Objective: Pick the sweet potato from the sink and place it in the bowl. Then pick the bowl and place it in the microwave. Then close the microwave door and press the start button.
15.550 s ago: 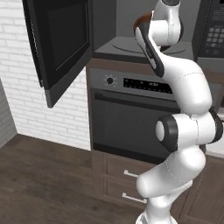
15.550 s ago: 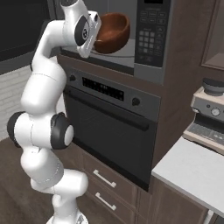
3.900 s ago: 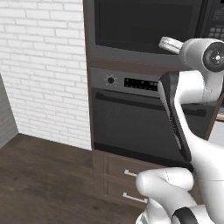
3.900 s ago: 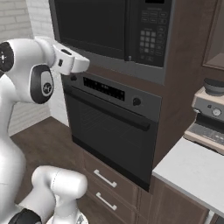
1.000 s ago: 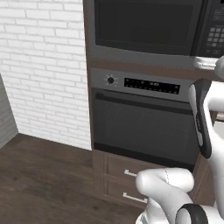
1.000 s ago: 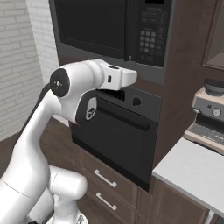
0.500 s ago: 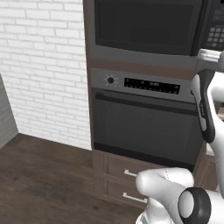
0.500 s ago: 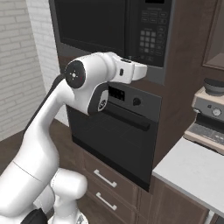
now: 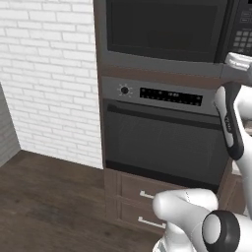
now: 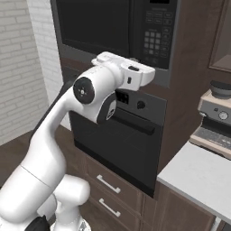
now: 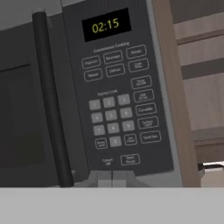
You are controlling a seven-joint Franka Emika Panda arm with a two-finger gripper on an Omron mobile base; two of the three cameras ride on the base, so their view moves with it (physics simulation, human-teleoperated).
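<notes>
From where I stand, the job looks nearly finished: the wide dark microwave door [image 9: 165, 32] with its big glass window is swung flush against the dark built-in microwave [image 10: 118, 31], which takes up the top of both base views, so by my reckoning only the press of the start button is left. The white arm's two-finger gripper [image 11: 112, 177] sits at the bottom centre of the hand view with its small dark tips pressed together and nothing between them, aimed at the lower edge of the dark keypad panel [image 11: 119, 94]. Above the rows of pale buttons a yellow clock display [image 11: 106, 26] glows at the upper middle of that view, and a black vertical bar handle [image 11: 52, 100] runs down its left side. The right one of the bottom buttons is the start one; the lettering is blurred but readable. The glass is too dark to see through, so the bowl and the sweet potato can only be presumed to be inside. Below the microwave sits the dark knobbed oven [image 9: 162, 142], and at the right of the right base view a grey coffee machine [image 10: 215, 119] stands on a pale counter [image 10: 203, 178].
</notes>
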